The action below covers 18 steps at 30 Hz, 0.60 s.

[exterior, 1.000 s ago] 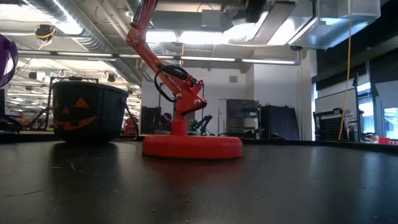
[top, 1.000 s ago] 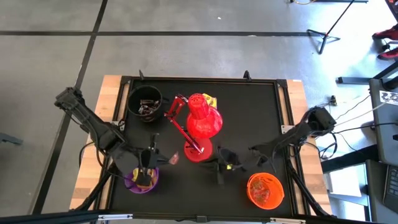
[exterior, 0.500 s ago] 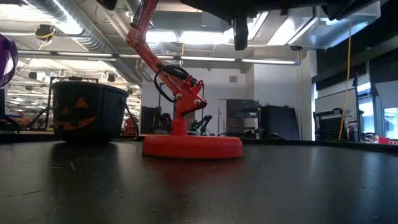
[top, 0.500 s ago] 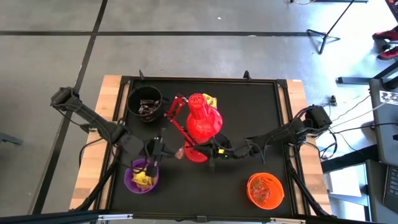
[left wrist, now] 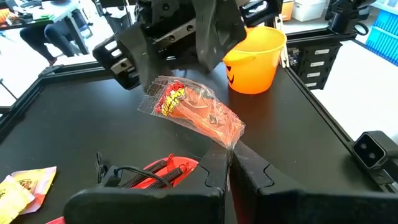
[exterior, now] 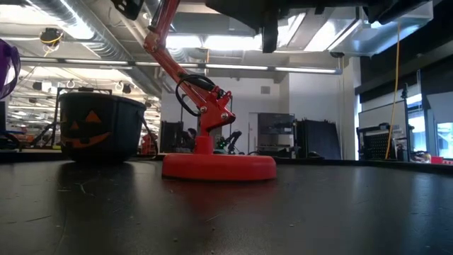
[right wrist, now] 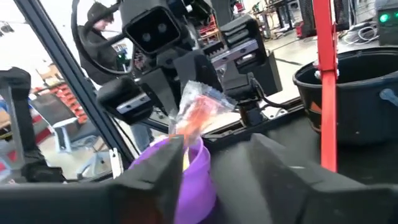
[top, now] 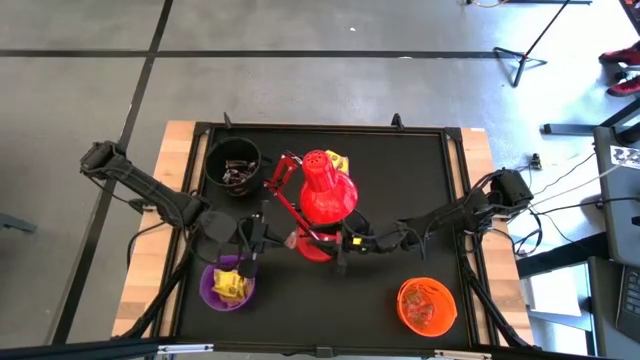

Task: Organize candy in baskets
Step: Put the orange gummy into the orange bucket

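Overhead, finds left end effector (top: 258,240) and right end effector (top: 345,243) nose to nose mid-desk, beside the red lamp (top: 322,195); orange bucket (top: 427,305) at the desk's right corner on the arms' side.

At desk level, shows lamp and black bucket (exterior: 99,131).

From the left wrist, sees left pinched shut on one corner of an orange-red candy (left wrist: 196,113), held aloft.

From the right wrist, looks past spread, empty fingers (right wrist: 155,174) toward that candy. Probably a handover: close squarely on the free end, confirm hold, then have left let go.

One camera looks straight down on the black tabletop (top: 400,180); another sits level on it — both share the red metal desk lamp (top: 318,205); wrist cameras face each other closely.
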Motion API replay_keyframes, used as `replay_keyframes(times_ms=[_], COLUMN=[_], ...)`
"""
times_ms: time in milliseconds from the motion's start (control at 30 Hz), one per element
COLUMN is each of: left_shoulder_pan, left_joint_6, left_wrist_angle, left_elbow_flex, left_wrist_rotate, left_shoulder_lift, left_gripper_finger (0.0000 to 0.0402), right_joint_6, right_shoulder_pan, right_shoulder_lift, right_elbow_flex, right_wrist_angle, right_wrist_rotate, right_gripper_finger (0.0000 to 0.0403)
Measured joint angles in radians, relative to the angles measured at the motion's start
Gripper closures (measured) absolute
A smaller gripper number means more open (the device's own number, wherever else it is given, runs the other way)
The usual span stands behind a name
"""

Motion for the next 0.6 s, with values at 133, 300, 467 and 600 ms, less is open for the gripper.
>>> replay_keyframes(times_ms=[133,300,467,600], left_shoulder_pan=[0.009,0.015,0.014,0.015], left_joint_6=[0.0,-0.001,-0.002,-0.002], left_wrist_angle=[-0.001,-0.001,-0.002,-0.002], left_elbow_flex=[0.0,0.0,0.0,0.0], left_wrist_rotate=[0.002,0.003,0.017,0.041], left_shoulder_lift=[0.0,0.0,0.001,0.001], left_gripper_finger=[0.0401,0.0401,0.0401,0.0401], right_joint_6=[0.037,0.05,0.031,0.017], right_shoulder_pan=[-0.021,-0.043,-0.057,-0.068], right_shoulder_lift=[0.008,0.072,0.157,0.19], right_elbow_flex=[0.003,0.071,0.17,0.23], right_wrist_angle=[0.06,0.082,0.083,0.058], right_wrist_rotate=[-0.088,-0.181,-0.247,-0.262], right_gripper_finger=[0.0151,0.0127,0.0133,0.0142])
